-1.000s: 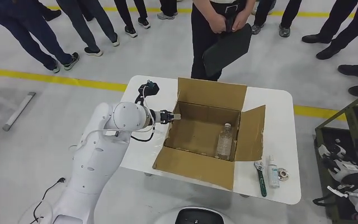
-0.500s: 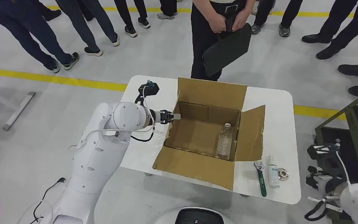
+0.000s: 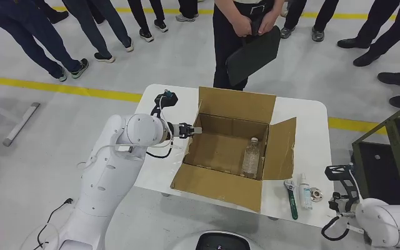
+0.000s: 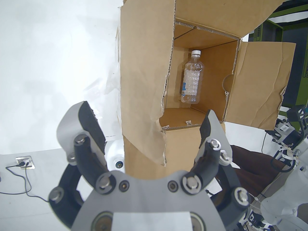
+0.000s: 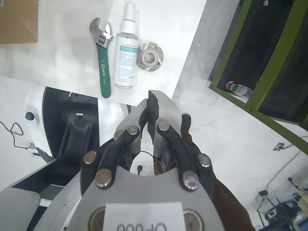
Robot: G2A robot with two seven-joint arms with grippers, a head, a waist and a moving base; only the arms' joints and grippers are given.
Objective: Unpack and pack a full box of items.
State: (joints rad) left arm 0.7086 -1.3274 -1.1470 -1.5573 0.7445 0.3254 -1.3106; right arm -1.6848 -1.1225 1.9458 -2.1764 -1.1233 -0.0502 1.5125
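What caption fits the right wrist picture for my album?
Shut right gripper hovers by the table edge, near a wrench, spray bottle and metal flange.

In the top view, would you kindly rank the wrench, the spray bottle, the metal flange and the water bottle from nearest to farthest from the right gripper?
From the right gripper, beside the table edge:
1. Metal flange, closest to that edge.
2. Spray bottle, beside the flange.
3. Wrench, next toward the cardboard box.
4. Water bottle, inside that box.
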